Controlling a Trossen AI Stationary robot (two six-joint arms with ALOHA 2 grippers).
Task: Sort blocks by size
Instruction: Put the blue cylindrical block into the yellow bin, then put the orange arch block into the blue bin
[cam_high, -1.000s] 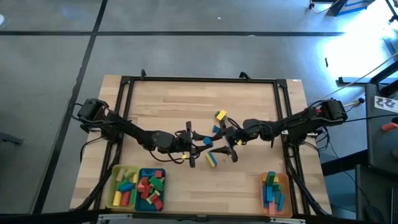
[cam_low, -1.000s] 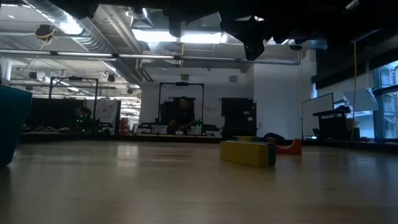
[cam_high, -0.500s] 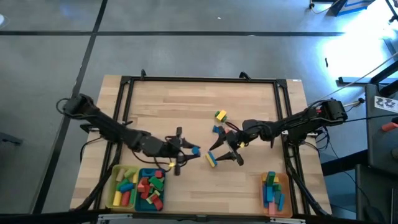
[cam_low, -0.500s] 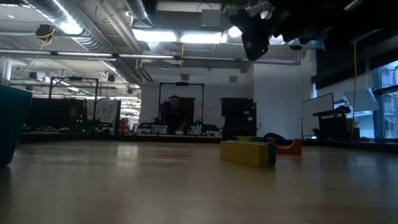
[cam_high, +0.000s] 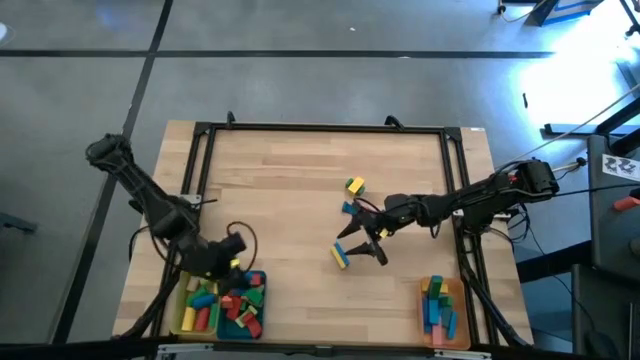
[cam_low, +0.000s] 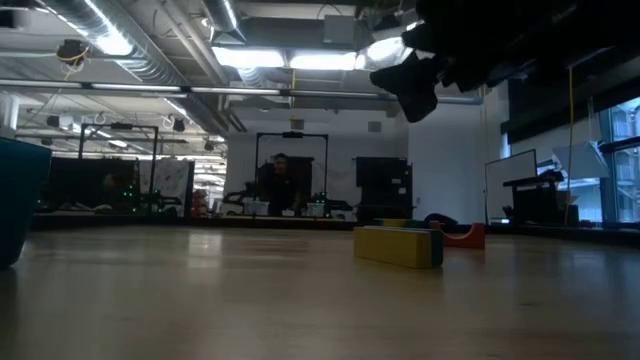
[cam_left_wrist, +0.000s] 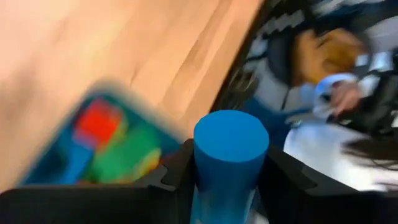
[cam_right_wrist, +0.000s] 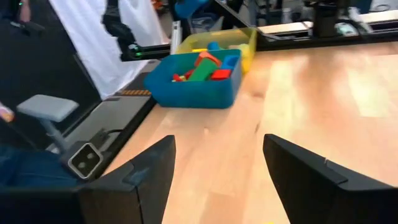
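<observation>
A: Left gripper (cam_high: 232, 268) holds a blue cylinder block (cam_left_wrist: 229, 155) upright in its jaws, just above the teal tray (cam_high: 243, 306).

B: Right gripper (cam_high: 362, 245), jaws wide, empty; yellow-blue block (cam_high: 341, 257) lies just beside them, right arm nearer.

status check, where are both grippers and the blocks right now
Left gripper shut on blue cylinder block, over teal tray. Right gripper open above yellow block. Path unobstructed.

A light wooden table (cam_high: 270, 180) carried yellow (cam_high: 197, 305) and teal trays (cam_high: 240, 308) at one corner, an orange tray (cam_high: 440, 305) opposite, loose blocks (cam_high: 352, 186) mid-table.
</observation>
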